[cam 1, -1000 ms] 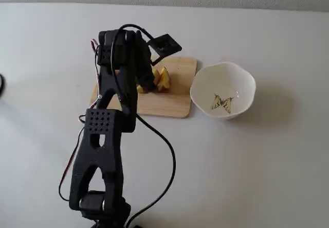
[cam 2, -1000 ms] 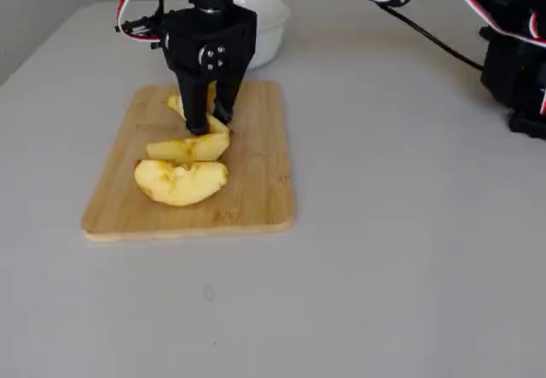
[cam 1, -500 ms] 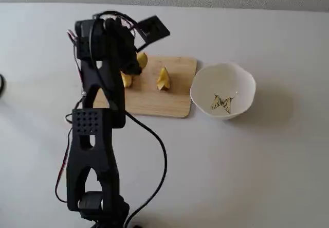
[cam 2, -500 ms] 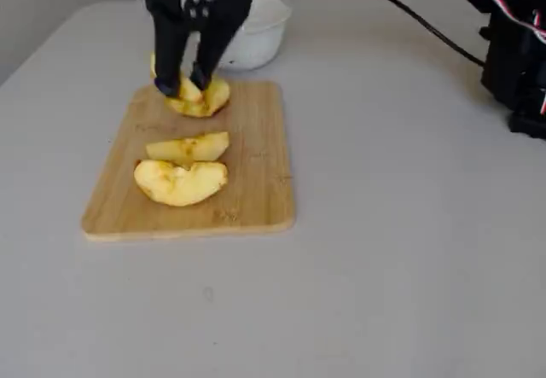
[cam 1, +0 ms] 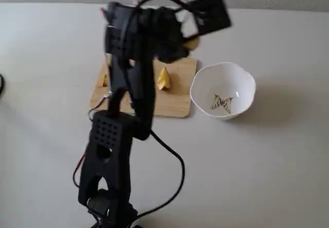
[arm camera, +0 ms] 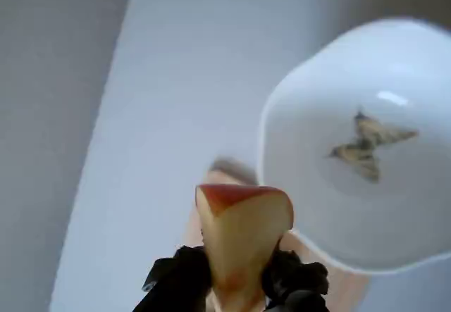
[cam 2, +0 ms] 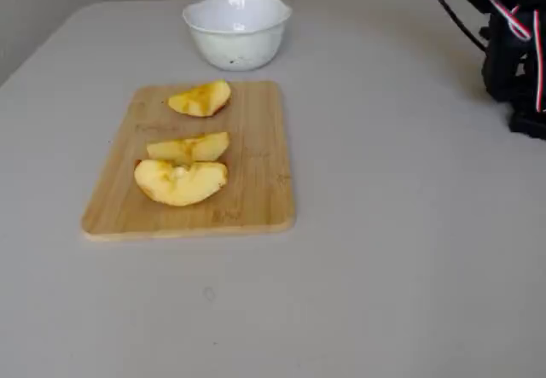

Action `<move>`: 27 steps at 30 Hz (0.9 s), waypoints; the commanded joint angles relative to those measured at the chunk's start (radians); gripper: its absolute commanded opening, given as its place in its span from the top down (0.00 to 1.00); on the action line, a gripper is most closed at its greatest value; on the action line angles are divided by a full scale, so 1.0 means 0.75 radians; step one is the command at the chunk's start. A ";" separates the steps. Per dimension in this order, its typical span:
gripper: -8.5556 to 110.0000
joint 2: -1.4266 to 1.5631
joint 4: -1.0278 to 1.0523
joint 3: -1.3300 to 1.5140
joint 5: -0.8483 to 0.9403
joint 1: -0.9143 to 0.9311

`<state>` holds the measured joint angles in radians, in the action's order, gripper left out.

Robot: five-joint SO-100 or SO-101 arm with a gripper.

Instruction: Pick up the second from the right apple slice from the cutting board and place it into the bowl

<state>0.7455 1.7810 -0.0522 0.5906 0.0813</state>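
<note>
1. In the wrist view, the black two-finger gripper [arm camera: 239, 287] is clamping a yellow-orange apple wedge with a thin reddish skin edge [arm camera: 243, 238] between its fingers [arm camera: 184, 278], the wedge standing upright with its red skin at the top.
2. The held wedge is hanging in the air, clear of the light wooden rectangular cutting board [cam 2: 256, 173], with the white bowl with a wavy lobed rim [arm camera: 296, 129] lying above and to the right in that view.
3. A small yellow-dark motif [arm camera: 370, 146] is showing on the bowl's inner bottom, and the bowl is sitting empty.
4. In a fixed view, three yellow slices [cam 2: 181, 181] are lying on the board: one near the far edge toward the bowl [cam 2: 236, 30], and two touching each other nearer the middle.
5. In a fixed view from behind the arm, the bowl [cam 1: 205, 84] is sitting just beside the board's right edge [cam 1: 177, 107], and the black arm [cam 1: 131, 79] is blocking much of the board.
</note>
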 commanded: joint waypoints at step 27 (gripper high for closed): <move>0.53 0.685 0.059 0.176 -0.094 -0.090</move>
<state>0.9357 1.7825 0.0245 0.5676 0.0966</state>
